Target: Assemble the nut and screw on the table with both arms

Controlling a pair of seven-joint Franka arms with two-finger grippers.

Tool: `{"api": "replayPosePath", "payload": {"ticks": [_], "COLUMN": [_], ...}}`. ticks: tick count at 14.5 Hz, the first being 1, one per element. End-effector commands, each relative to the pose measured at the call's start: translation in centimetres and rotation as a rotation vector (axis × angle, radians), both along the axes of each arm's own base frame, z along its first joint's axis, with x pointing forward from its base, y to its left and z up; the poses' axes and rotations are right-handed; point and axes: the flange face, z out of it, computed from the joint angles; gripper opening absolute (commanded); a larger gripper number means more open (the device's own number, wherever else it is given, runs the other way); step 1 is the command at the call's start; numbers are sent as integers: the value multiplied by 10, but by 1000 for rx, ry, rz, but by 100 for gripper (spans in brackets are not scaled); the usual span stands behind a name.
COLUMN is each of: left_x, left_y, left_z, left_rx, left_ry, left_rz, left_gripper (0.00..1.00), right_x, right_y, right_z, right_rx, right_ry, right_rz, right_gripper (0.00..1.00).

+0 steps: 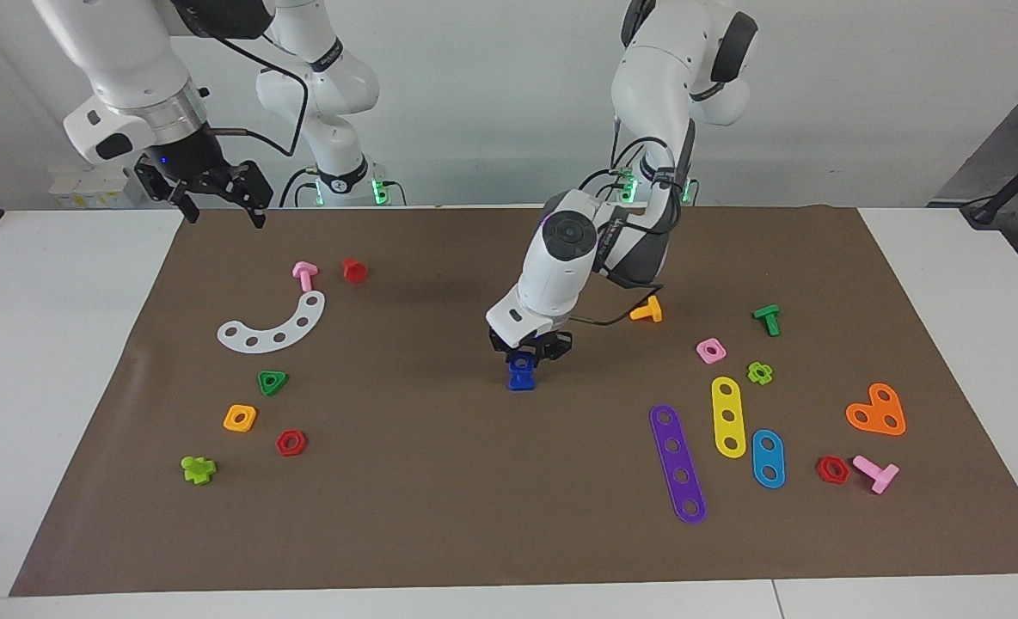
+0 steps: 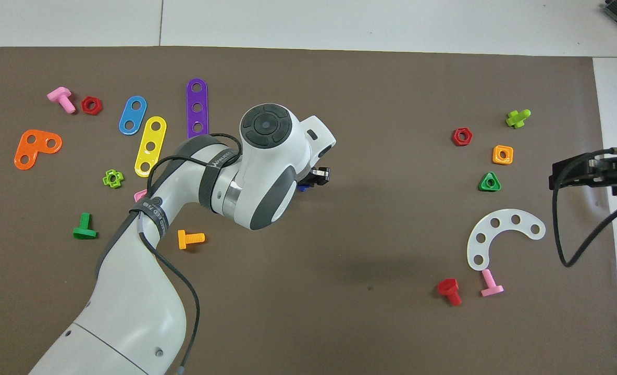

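Note:
In the middle of the brown sheet of the table (image 1: 440, 516), my left gripper (image 1: 528, 351) points down and is shut on the dark-blue nut (image 1: 522, 364). The nut stands on edge with its hole showing in the facing view. Directly under it the dark-blue screw (image 1: 520, 384) touches the sheet, and the two read as one blue piece. From overhead the arm hides most of it, leaving only a blue sliver (image 2: 303, 187) beside the left gripper (image 2: 320, 176). My right gripper (image 1: 223, 215) hangs open and empty over the middle of the sheet's edge at the right arm's end, also seen in the overhead view (image 2: 554, 176).
An orange screw (image 1: 646, 310) and a pink nut (image 1: 711, 350) lie toward the left arm's end, with purple (image 1: 677, 463), yellow and blue strips. Toward the right arm's end lie a white curved strip (image 1: 275, 324), a green triangular nut (image 1: 272, 382) and an orange nut (image 1: 240, 418).

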Motion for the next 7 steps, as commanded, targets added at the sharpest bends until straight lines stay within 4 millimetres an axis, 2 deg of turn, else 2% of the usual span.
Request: {"api": "replayPosePath", "payload": {"ticks": [1, 7], "left_x": [-4, -8], "left_y": [-2, -2], "left_z": [-7, -24], "left_rx": [5, 8], "left_ry": [3, 2], "left_rz": [14, 18], "left_gripper": [8, 8], "right_x": [-5, -5], "right_y": [0, 0], "right_z": [1, 1], "right_rx": [11, 11], "right_ry": [4, 4], "right_rz": [25, 25], "right_gripper": [100, 100]}}
